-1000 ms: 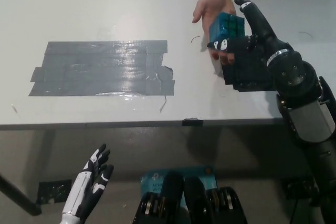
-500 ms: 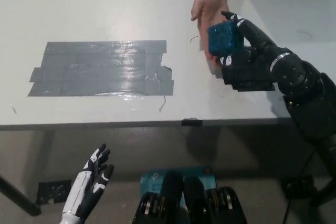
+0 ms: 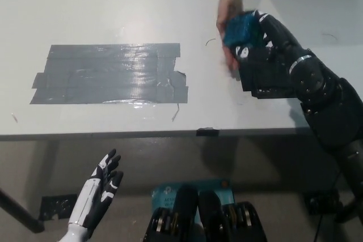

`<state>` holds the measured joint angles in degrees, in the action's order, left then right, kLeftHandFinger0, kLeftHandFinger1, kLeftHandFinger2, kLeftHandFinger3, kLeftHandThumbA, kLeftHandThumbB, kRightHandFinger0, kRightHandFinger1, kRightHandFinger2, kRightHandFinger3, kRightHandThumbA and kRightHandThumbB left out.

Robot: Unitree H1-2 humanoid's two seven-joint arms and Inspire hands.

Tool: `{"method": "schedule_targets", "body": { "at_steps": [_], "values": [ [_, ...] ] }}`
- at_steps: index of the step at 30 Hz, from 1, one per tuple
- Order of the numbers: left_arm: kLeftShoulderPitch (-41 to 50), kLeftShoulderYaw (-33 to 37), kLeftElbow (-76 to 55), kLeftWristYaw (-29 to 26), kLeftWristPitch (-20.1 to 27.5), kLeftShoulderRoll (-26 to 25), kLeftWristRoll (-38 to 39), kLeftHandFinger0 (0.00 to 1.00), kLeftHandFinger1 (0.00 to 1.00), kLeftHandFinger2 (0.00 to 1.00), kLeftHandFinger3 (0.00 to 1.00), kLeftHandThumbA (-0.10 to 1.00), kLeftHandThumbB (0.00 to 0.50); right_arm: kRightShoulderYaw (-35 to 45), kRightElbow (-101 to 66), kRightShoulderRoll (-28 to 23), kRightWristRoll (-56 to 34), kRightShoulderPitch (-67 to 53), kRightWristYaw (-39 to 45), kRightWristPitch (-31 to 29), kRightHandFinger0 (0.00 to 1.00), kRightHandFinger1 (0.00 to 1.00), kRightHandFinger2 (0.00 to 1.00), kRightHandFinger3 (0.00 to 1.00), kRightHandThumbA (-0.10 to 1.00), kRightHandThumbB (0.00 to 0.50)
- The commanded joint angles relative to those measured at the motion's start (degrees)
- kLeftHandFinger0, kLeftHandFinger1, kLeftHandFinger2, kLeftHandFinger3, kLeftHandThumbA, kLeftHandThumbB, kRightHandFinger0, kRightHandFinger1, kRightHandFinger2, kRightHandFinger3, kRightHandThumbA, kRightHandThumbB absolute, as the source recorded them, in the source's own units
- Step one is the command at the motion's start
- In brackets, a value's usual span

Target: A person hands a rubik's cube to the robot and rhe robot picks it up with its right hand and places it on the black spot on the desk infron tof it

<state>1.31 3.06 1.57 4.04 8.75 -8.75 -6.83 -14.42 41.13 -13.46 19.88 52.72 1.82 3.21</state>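
The black right robot hand [image 3: 258, 60] sits at the tabletop's [image 3: 113, 4] far right, fingers curled around the blue rubik's cube [image 3: 238, 28], which rests at its fingertips, still against the person's hand [image 3: 228, 12] behind it. The cube has no long axis. From here the black spot [image 3: 108, 75] lies right under the right hand. The white left robot hand [image 3: 97, 194] hangs spread and empty below the tabletop edge. Compared with a second ago, the person's palm has tilted away and the cube looks blurred.
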Motion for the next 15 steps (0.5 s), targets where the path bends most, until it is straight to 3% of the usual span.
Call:
{"method": "schedule_targets", "body": {
  "at_steps": [1, 11, 15],
  "values": [
    [-0.63, -0.18, -1.69, 0.45, 0.44, -0.6, 0.36, 1.0, 1.0, 1.0, 1.0, 0.87, 0.162, 1.65, -0.07, -0.15, 1.42, 3.25, -7.03, -7.4, 0.1, 0.54, 0.89, 0.99, -0.1, 0.159],
    [-0.6, -0.07, -1.64, 0.57, 0.51, -0.6, 0.41, 1.0, 1.0, 1.0, 1.0, 0.87, 0.148, 9.48, -11.76, 0.0, -1.45, 1.42, -9.8, -5.29, 0.16, 0.6, 0.95, 1.0, -0.1, 0.153],
    [-0.98, -0.19, -1.18, 0.21, 0.89, -0.69, -0.06, 1.0, 1.0, 1.0, 1.0, 0.88, 0.154, 12.55, -15.44, -2.1, -1.93, 0.55, -9.17, -5.74, 0.12, 0.56, 0.92, 0.99, -0.1, 0.151]
  ]
}}
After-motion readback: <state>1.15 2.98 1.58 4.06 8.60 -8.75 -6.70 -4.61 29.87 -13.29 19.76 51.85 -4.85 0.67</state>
